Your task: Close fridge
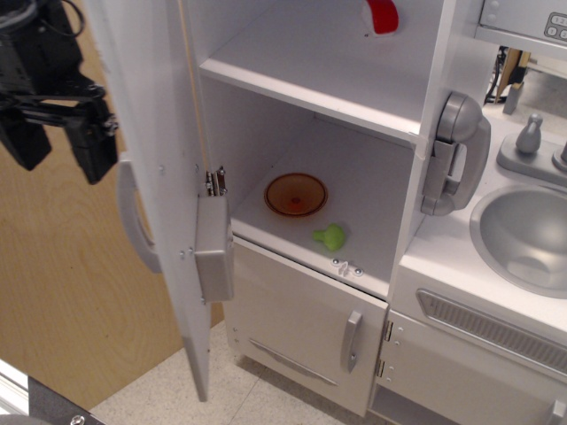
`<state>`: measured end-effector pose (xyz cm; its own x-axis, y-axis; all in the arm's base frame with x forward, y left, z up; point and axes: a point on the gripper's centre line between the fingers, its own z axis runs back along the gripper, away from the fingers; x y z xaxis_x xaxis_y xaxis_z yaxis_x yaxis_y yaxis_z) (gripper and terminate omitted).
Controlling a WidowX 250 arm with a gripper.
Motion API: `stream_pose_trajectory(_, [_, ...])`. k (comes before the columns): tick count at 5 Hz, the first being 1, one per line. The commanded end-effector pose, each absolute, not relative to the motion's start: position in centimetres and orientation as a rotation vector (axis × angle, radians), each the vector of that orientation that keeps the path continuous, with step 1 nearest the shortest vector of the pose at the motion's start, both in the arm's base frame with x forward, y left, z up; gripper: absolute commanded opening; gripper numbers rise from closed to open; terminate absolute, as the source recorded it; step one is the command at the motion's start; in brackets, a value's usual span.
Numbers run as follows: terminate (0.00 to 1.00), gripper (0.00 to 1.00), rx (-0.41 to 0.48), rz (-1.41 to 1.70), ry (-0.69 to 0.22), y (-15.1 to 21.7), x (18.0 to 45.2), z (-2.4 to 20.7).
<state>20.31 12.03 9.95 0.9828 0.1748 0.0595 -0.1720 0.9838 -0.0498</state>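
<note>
I'm looking for writing first and finding nothing I can read: the small keypad panel (530,19) at the top right corner has buttons, but they're too small to make out.

I'm seeing the fridge (310,80) filling the upper middle of the view, its tall white door (159,177) standing partly open, hinged on the left and edge-on to the camera. The long grey handle (135,217) is curving off the door's outer face, and a grey box (213,248) is sticking out of its inner face beside the metal hinge (213,182).

The gripper (58,140) is hanging at the top left, just outside the door near the handle's upper end; its two black fingers are pointing down with a clear gap between them and nothing in it. I can't tell whether it's touching the door.

Inside, an orange bowl (295,194) is sitting on the lower shelf with a small green toy (330,236) near it, toward the front edge. Something red (383,15) is showing on the upper shelf. Below is a smaller white door (301,323) with a short grey handle (352,340). A grey toy phone (455,152) is hanging on the cabinet's right side, next to the grey sink (523,235) and faucet (530,135) at the right edge. A wooden panel (62,292) is standing behind the door on the left.
</note>
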Motion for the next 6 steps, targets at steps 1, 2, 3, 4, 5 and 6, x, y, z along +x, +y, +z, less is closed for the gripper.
stream_pose_trajectory(1, [0.0,1.0,-0.066,0.236,-0.106,9.8,24.7,10.7])
stream_pose_trajectory(2, [0.0,1.0,-0.075,0.264,-0.128,9.3,27.0,10.6])
stream_pose_trajectory(3, [0.0,1.0,-0.089,0.28,-0.142,8.6,28.6,10.9])
stream_pose_trajectory(4, [0.0,1.0,-0.069,0.285,-0.147,8.1,30.0,10.4])
stream_pose_trajectory(5, [0.0,1.0,-0.027,0.262,-0.166,7.5,31.4,9.1])
stream_pose_trajectory(6, [0.0,1.0,-0.008,0.22,-0.181,6.7,32.4,8.5])
